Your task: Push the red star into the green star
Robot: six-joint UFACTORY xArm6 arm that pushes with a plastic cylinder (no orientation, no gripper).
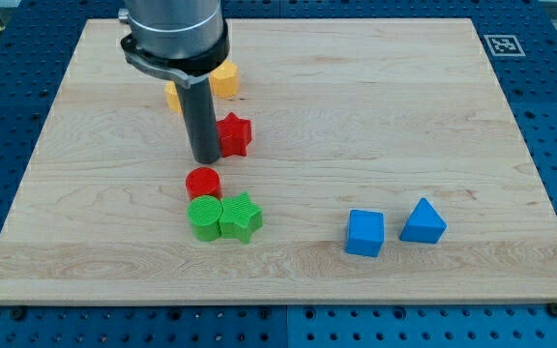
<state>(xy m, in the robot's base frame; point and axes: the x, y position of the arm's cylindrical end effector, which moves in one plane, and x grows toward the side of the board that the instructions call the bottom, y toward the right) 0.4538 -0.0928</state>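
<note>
Nearest me on the board (433,290), toward the right, sit a blue cube (365,233) and a blue triangular block (423,221), well apart from anything I need. Left of them is the target, the green star (241,217), touching a green round block (204,217) on its left. Just beyond that pair stands a red cylinder (202,183), touching or almost touching the green round block.

Farther still is the red star (234,133), a small ribbed, lobed piece lying flat, and my tip (205,159) rests right against its left side. There is nothing to open or close here: I have a bare rod, holding nothing, only pressing.

From this side a push would send the star rightward, which I judge wrong, since the green star lies nearer and almost straight below it in the view. I would bring the tip round to the star's far side, set it centred on a lobe, and push slowly toward me, slightly right of the red cylinder so it is not dragged along. An off-centre contact would likely spin the star aside.

Farthest away, partly hidden behind the arm, are two yellow blocks (223,78); their shapes I cannot make out fully.
</note>
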